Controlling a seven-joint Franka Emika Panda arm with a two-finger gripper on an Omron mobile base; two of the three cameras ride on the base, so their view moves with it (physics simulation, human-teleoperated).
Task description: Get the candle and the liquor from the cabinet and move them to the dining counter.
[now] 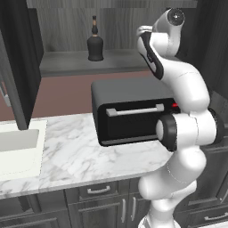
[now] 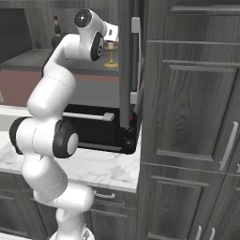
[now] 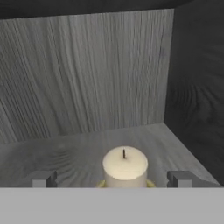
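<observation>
Tool point(image 3: 112, 179) poised with jaws spread wide either side of the candle point(image 3: 125, 168), inside the cabinet point(image 3: 87, 74).

Candle sits on the shelf toward the right wall, liquor point(image 1: 95, 43) at about ten o'clock from it. Step in hand: the first pickup; next, probably ease forward and close on the wax.

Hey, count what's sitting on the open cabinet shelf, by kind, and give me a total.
Candle: 1
Liquor: 1
Total: 2
</observation>
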